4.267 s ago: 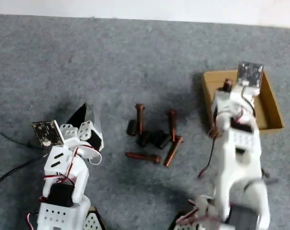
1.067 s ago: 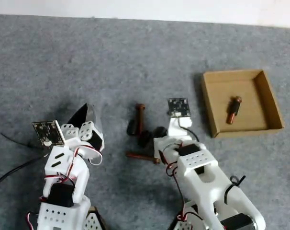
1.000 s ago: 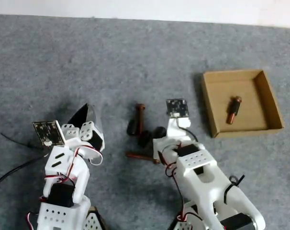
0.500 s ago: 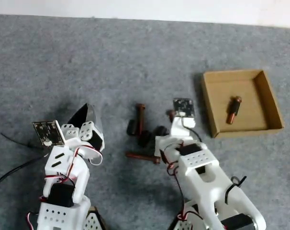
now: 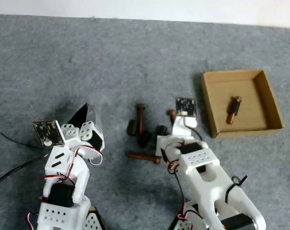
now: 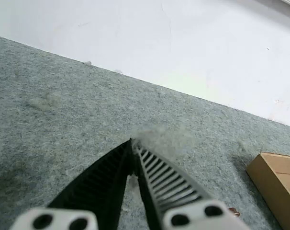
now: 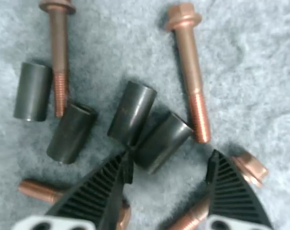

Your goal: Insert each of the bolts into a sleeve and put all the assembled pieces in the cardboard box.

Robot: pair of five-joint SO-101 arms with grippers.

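Right gripper [image 7: 171,160] spread apart over crowded sleeves [image 7: 161,141] and bolts [image 7: 188,62]; left gripper [image 6: 134,146] together.

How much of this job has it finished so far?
One assembled piece already lies in the cardboard box. The right gripper hangs open, holding nothing, above four loose bolts and four sleeves, all not yet joined or boxed.
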